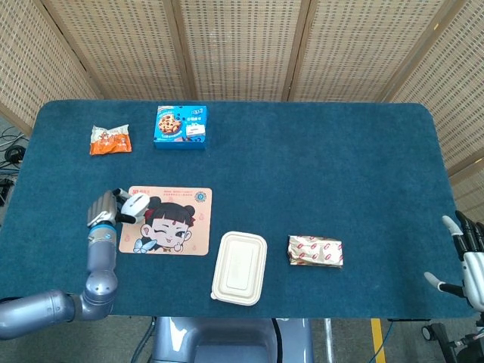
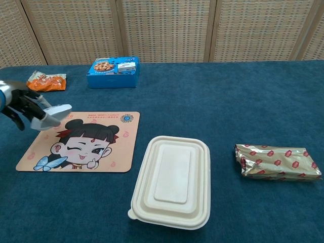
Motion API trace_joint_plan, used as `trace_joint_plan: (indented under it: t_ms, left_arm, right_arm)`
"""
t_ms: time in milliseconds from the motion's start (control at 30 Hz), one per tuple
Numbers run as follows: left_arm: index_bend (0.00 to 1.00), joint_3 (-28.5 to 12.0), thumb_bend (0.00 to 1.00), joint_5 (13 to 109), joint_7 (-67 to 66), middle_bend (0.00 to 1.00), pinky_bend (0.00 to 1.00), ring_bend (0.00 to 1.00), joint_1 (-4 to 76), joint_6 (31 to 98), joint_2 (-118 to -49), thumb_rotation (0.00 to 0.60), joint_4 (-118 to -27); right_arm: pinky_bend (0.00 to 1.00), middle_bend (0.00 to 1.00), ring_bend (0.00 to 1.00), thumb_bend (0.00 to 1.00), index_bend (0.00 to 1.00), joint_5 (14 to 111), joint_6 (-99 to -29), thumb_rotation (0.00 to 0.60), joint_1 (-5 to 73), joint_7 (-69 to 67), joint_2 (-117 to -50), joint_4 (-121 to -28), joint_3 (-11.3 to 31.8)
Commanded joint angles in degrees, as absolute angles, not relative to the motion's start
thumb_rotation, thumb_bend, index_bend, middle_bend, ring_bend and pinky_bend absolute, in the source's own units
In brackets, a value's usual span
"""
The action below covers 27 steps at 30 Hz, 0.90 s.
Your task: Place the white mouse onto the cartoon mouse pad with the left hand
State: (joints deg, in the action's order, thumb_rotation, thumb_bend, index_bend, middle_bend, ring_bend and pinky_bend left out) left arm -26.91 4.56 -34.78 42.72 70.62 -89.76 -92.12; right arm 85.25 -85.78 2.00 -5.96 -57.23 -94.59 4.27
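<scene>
My left hand [image 1: 106,208] [image 2: 23,109] holds the white mouse [image 1: 137,203] [image 2: 53,114] lifted over the upper left part of the cartoon mouse pad [image 1: 178,227] [image 2: 96,147], which shows a winking girl. The mouse points toward the pad's middle and hangs above it, not lying on it. My right hand [image 1: 467,246] shows only at the far right edge of the head view, fingers apart and holding nothing, well away from the pad.
A white lidded food box [image 1: 240,267] [image 2: 172,181] lies just right of the pad. A gold snack pack [image 1: 315,251] [image 2: 277,161] sits further right. A blue cookie box [image 1: 181,126] [image 2: 113,72] and an orange snack bag [image 1: 110,140] [image 2: 45,81] lie at the back left.
</scene>
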Motion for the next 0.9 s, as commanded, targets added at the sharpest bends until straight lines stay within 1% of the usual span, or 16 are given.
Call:
trace_joint_plan:
  t_ms: [33,233,533,733,900]
  left_arm:
    - [0.56,-27.3,0.31,4.2,-35.1,0.52,0.59,0.48,44.1,72.0,-91.8,0.6,-92.5]
    - [0.56,-27.3,0.32,3.0,-34.8,0.52,0.59,0.48,44.5,72.1,-93.9,0.6,-91.9]
    - [0.56,-26.1,0.32,4.0,-34.1,0.52,0.59,0.48,44.2,72.7,-96.1,0.6,-91.9]
    - [0.56,-26.4,0.31,3.6,-33.7,0.52,0.59,0.48,43.8,73.2,-96.7,0.6,-91.9]
    - [0.56,-26.9,0.29,2.4,-34.2,0.5,0.59,0.48,43.8,73.3,-97.1,0.6,-91.5]
  right_arm:
    - [0.0,0.0,0.0,0.0,0.0,85.2,-85.5,0.6,2.1,-6.1,-57.2,-94.5,4.2]
    - [0.0,0.0,0.0,0.0,0.0,85.2,-85.2,0.6,2.3,-6.1,-57.3,-94.4,4.1]
    - [0.0,0.0,0.0,0.0,0.0,85.2,-85.3,0.6,2.3,-6.2,-57.2,-94.5,4.1]
    - [0.0,0.0,0.0,0.0,0.0,85.3,-85.4,0.6,2.2,-6.5,-57.0,-94.7,4.1]
    - [0.0,0.0,0.0,0.0,0.0,85.4,-85.5,0.6,2.2,-6.8,-56.9,-94.7,4.0]
